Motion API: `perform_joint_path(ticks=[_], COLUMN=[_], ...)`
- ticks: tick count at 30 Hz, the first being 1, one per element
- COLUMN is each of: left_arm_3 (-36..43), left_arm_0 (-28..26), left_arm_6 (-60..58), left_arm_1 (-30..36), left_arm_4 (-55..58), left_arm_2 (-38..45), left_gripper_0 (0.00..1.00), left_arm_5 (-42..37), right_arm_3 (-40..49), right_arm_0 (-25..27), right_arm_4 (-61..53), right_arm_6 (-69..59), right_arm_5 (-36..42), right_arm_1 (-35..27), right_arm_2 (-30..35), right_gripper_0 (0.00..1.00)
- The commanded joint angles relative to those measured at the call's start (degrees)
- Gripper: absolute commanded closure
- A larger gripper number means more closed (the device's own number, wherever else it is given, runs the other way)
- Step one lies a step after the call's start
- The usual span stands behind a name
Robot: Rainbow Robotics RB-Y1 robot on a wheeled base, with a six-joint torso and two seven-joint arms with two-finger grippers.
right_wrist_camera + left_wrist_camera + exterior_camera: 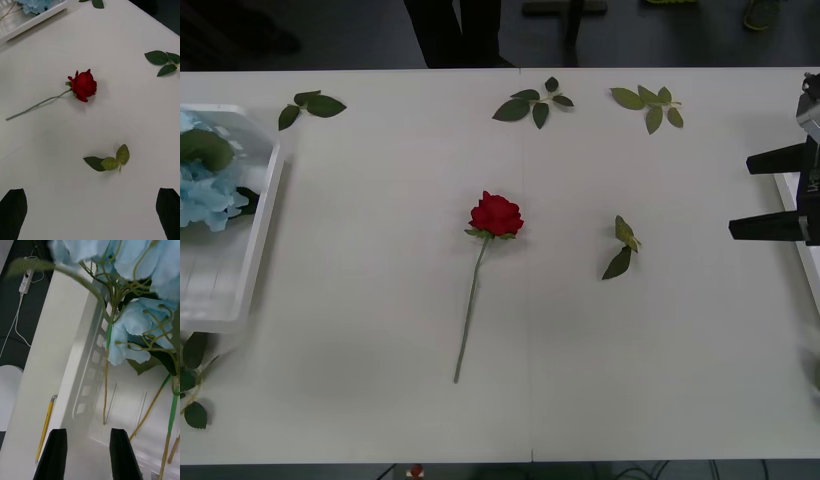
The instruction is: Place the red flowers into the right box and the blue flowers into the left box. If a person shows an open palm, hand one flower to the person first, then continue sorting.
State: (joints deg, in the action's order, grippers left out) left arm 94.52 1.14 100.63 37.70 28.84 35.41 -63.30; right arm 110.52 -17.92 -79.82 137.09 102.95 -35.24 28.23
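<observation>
One red rose (pixel 496 214) lies mid-worktop, well apart from the left box (pixel 262 235) holding blue hydrangeas (pixel 205 195). Your right gripper (pixel 770 193) hangs by the right box (pixel 792 200), jaws spread and empty. Reach carelessly and you may pinch the loose leaf sprig (pixel 622 247) beside the rose.

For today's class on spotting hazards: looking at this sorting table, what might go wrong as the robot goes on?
1. A loose leaf sprig lies between the open right gripper and the red rose; it could be grabbed or swept instead.
2. The rose's thin stem lies flat on the table, so the fingers might slip off it.
</observation>
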Motion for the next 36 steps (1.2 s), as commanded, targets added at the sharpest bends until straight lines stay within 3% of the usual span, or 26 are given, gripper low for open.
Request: perform_joint_path(ticks=[1,5,11,17,22,27,36], left_arm_3=[1.4,4.9,15.4,24.3,27.0,27.7,26.7], left_arm_0=[-0.3,-0.3,-0.3,1.5,4.2,7.6,14.8], left_arm_6=[-1.5,-1.9,-2.8,-4.2,-6.2,-12.7,-21.6], left_arm_1=[1.5,1.5,1.6,1.5,0.9,-1.1,-7.0], left_arm_4=[-0.2,-0.2,0.9,9.8,17.8,21.4,11.6], left_arm_2=[-0.3,-0.3,1.0,2.2,-1.3,-10.8,-30.0], left_gripper_0=[0.39,0.21,0.02,0.0,0.0,0.0,0.0], left_arm_5=[0.3,-5.0,-19.0,-27.6,-25.9,-17.6,-12.8], right_arm_3=[0.7,-0.1,-5.6,-7.1,-7.1,-7.1,-7.1], right_arm_0=[1.4,3.2,3.6,3.9,4.3,4.2,4.3], right_arm_4=[-0.3,-1.7,-5.9,-6.8,-8.2,-8.7,-8.3], right_arm_6=[7.6,12.6,17.9,17.9,17.9,17.9,17.9], right_arm_5=[-0.6,-2.4,-2.8,-3.1,-3.7,-3.7,-3.7], right_arm_1=[-1.8,-2.3,-3.9,-4.8,-4.7,-4.8,-4.8], right_arm_2=[0.6,0.9,0.8,0.8,0.4,0.2,0.2], right_gripper_0=[0.0,0.0,0.0,0.0,0.0,0.0,0.0])
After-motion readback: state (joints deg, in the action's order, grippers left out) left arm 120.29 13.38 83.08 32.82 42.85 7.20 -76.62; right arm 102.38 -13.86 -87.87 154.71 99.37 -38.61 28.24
